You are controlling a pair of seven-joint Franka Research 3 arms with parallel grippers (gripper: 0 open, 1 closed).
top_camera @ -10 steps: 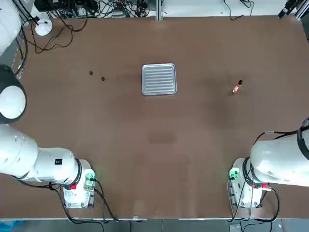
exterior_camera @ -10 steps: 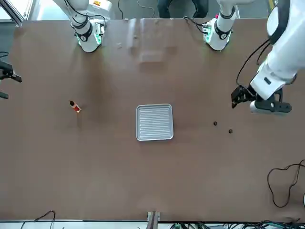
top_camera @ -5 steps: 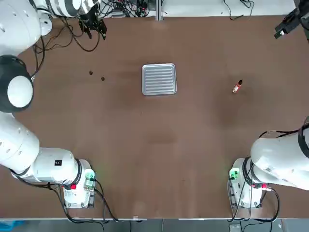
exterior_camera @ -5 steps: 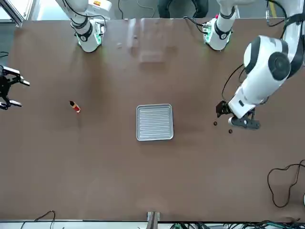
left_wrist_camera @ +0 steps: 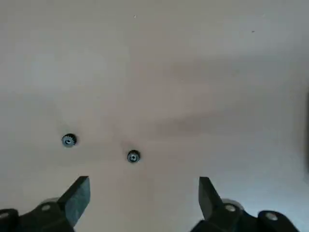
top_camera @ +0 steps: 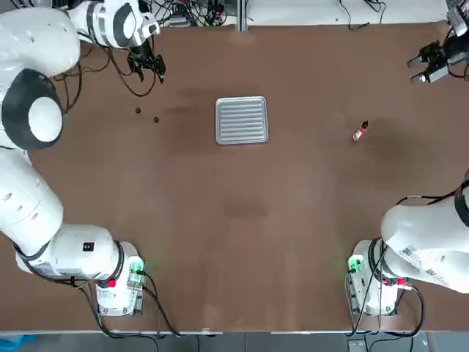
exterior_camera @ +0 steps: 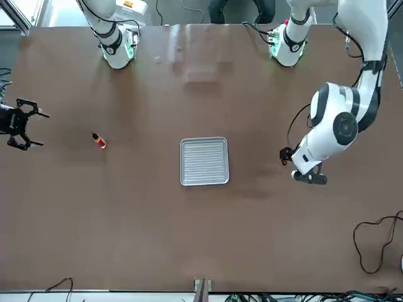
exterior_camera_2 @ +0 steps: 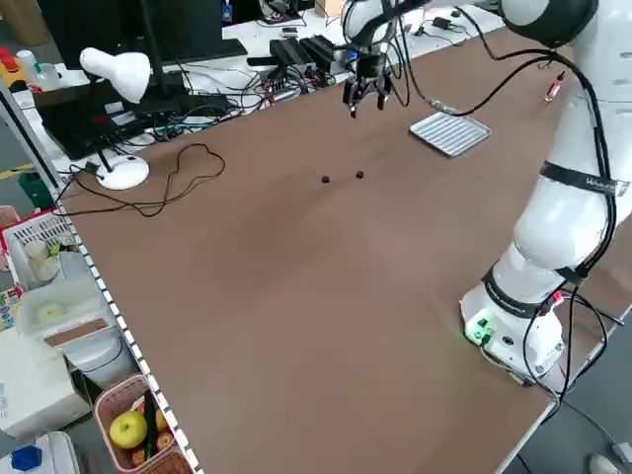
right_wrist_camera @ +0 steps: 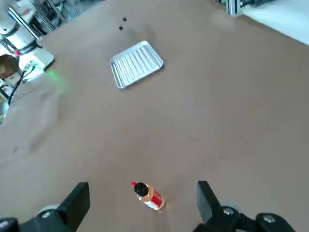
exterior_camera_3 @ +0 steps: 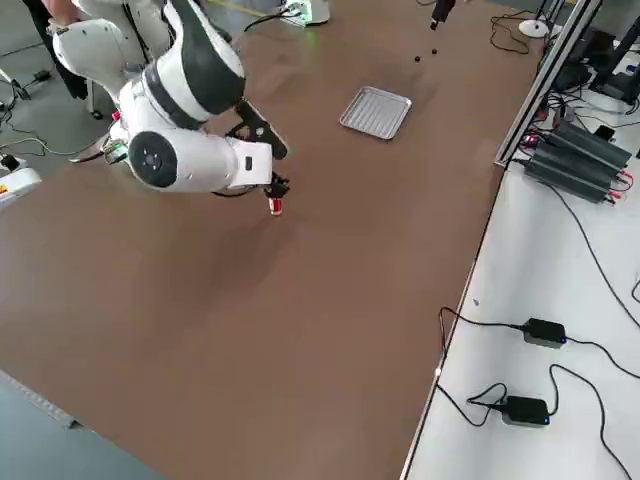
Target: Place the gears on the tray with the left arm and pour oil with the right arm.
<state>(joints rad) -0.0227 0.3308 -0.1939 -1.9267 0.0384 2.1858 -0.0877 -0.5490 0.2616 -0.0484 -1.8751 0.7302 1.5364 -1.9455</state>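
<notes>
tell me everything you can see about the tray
The tray is a small square of silver-grey metal, as it looks, with rounded corners and parallel ribbed grooves across its floor. It lies flat on the brown table, near the middle. Nothing lies in it and neither gripper touches it.

Two tiny dark gears [top_camera: 146,115] lie left of the ribbed tray [top_camera: 242,119]; the red oil bottle [top_camera: 359,131] stands right.
</notes>
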